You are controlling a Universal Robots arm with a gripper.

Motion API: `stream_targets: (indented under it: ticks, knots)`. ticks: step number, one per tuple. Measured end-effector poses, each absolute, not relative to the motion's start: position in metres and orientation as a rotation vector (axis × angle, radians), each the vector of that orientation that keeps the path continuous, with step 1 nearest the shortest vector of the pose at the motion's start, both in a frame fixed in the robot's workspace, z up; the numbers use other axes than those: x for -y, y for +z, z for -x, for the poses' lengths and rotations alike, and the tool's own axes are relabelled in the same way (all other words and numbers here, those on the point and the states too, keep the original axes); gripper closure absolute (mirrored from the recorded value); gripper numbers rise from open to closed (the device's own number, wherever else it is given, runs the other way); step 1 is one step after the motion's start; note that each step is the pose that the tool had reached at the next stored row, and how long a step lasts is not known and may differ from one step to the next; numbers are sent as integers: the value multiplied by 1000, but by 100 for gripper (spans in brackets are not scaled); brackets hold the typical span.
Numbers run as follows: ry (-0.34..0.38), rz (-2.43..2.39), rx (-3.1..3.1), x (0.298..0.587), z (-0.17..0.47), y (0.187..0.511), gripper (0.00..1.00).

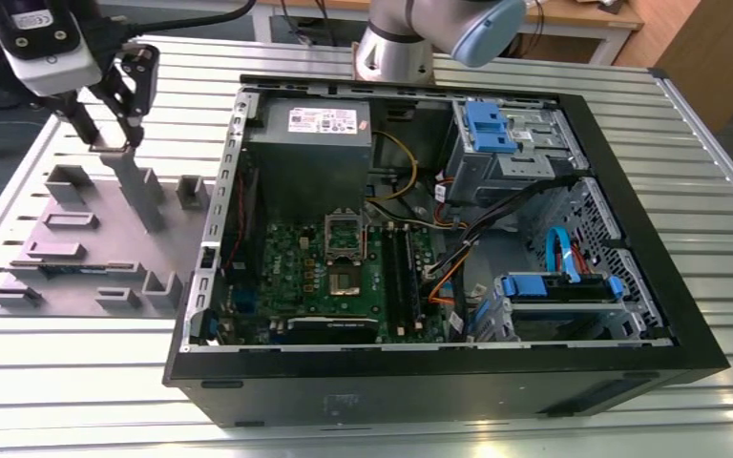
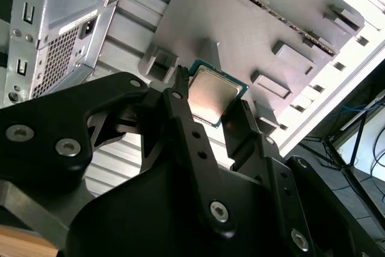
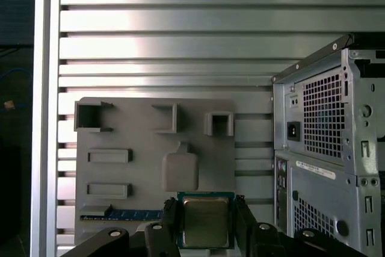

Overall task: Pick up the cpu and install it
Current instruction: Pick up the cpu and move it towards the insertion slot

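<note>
Above ribbed aluminium table [image 3: 180,28], black end effector [image 3: 206,212] pinches flat square silvery cpu [image 2: 212,95]

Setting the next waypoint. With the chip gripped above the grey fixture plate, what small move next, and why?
Probably translate toward the exterior view's right: the gripper holds the cpu over the fixture plate, and the socket lies in the case.
</note>
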State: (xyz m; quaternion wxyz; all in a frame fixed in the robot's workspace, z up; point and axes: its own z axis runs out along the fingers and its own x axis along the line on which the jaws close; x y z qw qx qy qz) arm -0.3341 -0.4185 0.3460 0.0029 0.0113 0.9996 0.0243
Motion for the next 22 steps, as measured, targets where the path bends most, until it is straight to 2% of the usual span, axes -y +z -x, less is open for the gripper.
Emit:
stream_targets:
  ticks: [22]
  knots:
    - [76, -35, -3135, 418, 323, 348, 53]
